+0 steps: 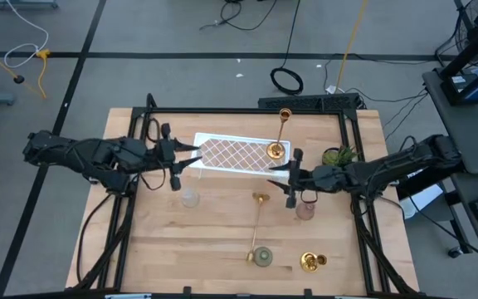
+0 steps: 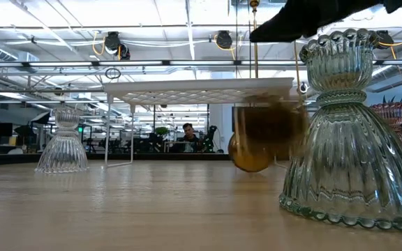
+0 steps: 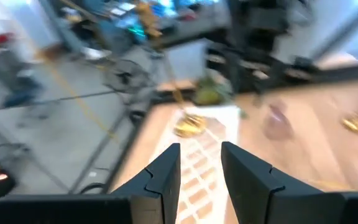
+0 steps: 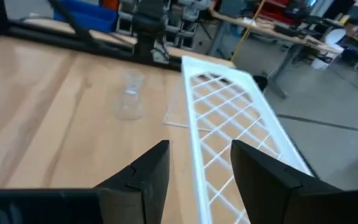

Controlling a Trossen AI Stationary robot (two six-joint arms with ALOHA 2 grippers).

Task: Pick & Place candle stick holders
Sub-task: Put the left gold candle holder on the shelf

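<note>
From above, a wooden table [image 1: 222, 241] holds a white tray [image 1: 232, 154] with a brown criss-cross top. The left gripper [image 1: 191, 158] is above the tray's left end. The right gripper [image 1: 282, 170] is at the tray's right end. A tall gold candle holder [image 1: 281, 133] stands on the tray's right end, just past the right gripper. Another tall gold holder [image 1: 260, 218] lies flat in the middle of the table. A green glass holder [image 1: 261, 257] sits at its foot. A short gold holder [image 1: 311, 262] is near the front edge. A clear glass holder [image 1: 189, 198] is near the left gripper, and a pink glass holder [image 1: 305, 208] is by the right gripper.

From table height, the green glass holder [image 2: 351, 139] is big and close. The clear one [image 2: 63, 143] is far off to the side. The tray [image 2: 201, 89] shows behind them (on thin legs).

In the left wrist view, the left gripper [image 3: 199, 163] has its fingers a little apart with the tray well below them, and they do not touch it.

In the right wrist view, the right gripper [image 4: 199, 162] is partly open over the tray's long edge [image 4: 201, 155], and it holds nothing.
</note>
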